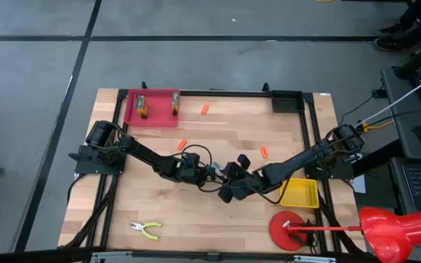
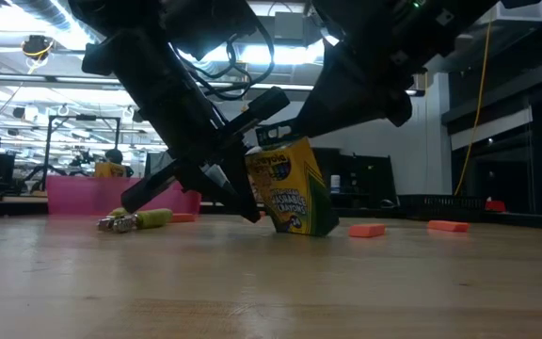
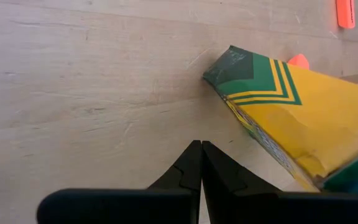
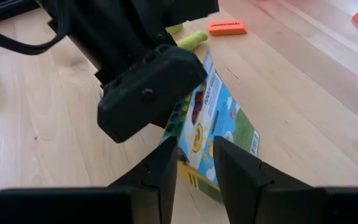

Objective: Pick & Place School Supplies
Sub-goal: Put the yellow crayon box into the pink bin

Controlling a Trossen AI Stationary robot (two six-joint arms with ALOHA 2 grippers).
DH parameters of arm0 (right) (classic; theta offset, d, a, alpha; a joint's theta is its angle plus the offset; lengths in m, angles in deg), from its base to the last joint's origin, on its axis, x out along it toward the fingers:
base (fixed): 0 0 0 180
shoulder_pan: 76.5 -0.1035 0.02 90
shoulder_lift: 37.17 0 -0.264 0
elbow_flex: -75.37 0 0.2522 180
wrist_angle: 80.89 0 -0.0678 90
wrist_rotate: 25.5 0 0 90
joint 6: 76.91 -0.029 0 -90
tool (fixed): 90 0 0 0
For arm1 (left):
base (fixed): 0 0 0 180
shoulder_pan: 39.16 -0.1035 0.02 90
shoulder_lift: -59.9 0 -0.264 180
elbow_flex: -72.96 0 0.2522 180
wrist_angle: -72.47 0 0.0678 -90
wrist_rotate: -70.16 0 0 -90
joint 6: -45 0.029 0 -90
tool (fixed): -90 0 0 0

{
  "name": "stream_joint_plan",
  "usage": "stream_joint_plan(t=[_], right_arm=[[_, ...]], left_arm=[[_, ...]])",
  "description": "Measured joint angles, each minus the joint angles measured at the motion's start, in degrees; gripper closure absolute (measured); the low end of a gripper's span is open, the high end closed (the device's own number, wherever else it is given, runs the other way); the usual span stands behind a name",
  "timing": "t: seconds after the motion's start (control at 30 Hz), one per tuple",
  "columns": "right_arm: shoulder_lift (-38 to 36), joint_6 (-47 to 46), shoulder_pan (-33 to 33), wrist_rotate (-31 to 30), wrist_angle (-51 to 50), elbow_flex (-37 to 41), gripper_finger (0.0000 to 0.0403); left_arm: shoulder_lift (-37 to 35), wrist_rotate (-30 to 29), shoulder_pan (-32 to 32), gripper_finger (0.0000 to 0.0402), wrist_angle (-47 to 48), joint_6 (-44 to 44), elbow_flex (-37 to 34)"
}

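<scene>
The green-and-yellow crayon box [image 2: 294,188] stands tilted at the table's middle, its lower end [image 2: 301,229] on the wood. My right gripper [image 4: 194,146], reaching in from the right, is part open around its upper end. My left gripper [image 3: 201,144], shut, points down at the table right beside the box [image 3: 291,112], on its left. In the high view both grippers [image 1: 214,173] [image 1: 230,184] cover the box. Orange stubs [image 1: 264,151] [image 1: 181,144] [image 1: 205,109] lie on the wood. Pliers [image 1: 146,230] lie near the front left. My right gripper has the box's upper end [image 4: 199,163] between its two fingers, slanting down from the table's right. The box leans below the fingers with its lower end on the table. My left gripper: whether its shut tips touch the box, I cannot tell.
A pink tray [image 1: 152,118] with two small items sits at the far left. A yellow mesh basket [image 1: 300,192] stands near the right edge, with a red round thing [image 1: 287,228] in front of it. Bare wood lies between the pliers and the basket.
</scene>
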Motion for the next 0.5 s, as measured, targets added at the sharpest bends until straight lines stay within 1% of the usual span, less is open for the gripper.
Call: stream_joint_plan(t=[0.5], right_arm=[[0.0,0.4,1.1,0.9,0.4,0.0,0.0296]], left_arm=[[0.0,-0.2,0.0,0.0400,0.0,0.0,0.0]])
